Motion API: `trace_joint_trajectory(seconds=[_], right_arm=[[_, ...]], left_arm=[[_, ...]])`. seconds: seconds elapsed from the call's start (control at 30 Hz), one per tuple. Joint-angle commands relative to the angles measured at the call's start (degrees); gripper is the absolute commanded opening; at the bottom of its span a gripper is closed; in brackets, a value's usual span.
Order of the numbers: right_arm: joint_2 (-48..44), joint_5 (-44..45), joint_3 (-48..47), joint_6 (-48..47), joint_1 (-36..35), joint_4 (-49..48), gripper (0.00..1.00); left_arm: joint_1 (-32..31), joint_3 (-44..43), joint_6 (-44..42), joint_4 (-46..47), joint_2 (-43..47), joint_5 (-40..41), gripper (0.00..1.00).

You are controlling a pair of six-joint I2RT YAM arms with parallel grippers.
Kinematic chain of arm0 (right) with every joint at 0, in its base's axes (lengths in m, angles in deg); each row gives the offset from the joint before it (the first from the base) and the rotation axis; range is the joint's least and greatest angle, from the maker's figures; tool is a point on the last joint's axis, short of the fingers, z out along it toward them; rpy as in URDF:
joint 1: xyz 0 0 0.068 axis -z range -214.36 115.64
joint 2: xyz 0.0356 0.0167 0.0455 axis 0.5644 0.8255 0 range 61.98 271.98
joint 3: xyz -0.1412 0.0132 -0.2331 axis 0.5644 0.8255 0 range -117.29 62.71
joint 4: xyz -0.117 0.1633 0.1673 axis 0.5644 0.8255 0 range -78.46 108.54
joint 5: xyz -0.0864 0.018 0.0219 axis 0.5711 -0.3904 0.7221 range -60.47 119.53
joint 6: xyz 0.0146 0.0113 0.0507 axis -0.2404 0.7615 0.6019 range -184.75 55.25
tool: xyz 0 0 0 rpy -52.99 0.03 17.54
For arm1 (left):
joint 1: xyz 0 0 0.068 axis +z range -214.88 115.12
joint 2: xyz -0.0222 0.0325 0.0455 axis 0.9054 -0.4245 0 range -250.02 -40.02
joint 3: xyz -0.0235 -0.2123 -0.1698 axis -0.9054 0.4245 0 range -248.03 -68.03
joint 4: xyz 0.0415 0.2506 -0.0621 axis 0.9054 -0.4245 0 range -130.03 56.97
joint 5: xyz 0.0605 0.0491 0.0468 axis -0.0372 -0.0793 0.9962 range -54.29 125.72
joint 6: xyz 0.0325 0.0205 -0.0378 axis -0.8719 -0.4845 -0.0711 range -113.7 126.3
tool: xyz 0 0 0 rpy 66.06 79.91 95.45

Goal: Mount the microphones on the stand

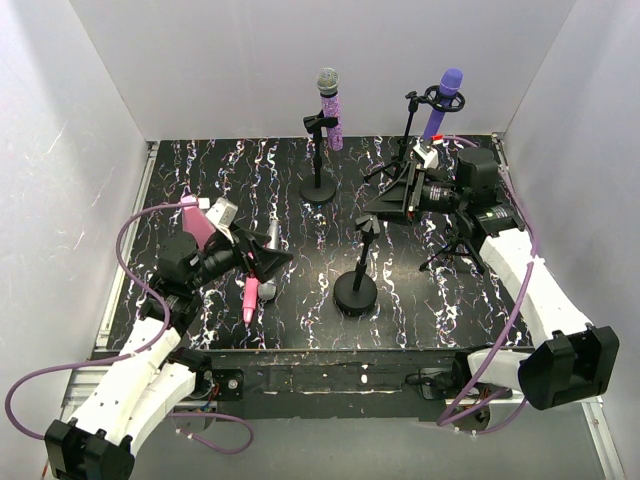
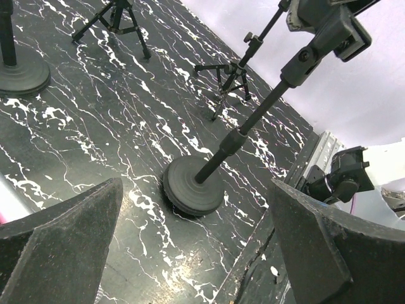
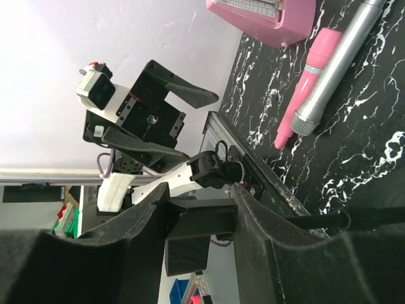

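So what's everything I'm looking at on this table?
round stands: two, black; back centre and middle.
tripods: two, black, right side.
glitter mic: one, pink-purple, upright in the back round stand.
purple mic: one, upright in the back tripod.
pink mic: one, lying front left.
silver mic: one, lying beside the pink mic.
wedge: one, pink, left.
table: one, black, white veins.
arms: two, white and black, near edge.
left gripper: one, black, open, by the lying mics.
right gripper: one, black, shut on a stand clip.
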Motion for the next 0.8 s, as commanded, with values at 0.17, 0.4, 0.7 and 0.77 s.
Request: trace_joint_trajectory(seconds=[0.17, 0.4, 0.7, 0.77], right_arm=[[0.4, -0.4, -2.4, -6.0, -0.8, -0.7, 0.59], [-0.1, -1.5, -1.3, -10.1, -0.8, 1.2, 0.81], [0.0, -7.3, -2.1, -17.3, 5.1, 2.7, 0.87], [-0.5, -8.5, -2.4, -20.2, 5.9, 3.6, 0.88]], left_arm=[[0.0, 3.0, 2.2, 5.1, -0.1, -2.1, 0.98], [-1.2, 5.8, 2.7, 8.6, -0.3, -2.0, 0.98], [-7.0, 5.9, -1.9, 9.3, -3.8, 1.1, 0.98], [-10.6, 5.6, -4.4, 9.3, -4.7, 3.4, 0.98]])
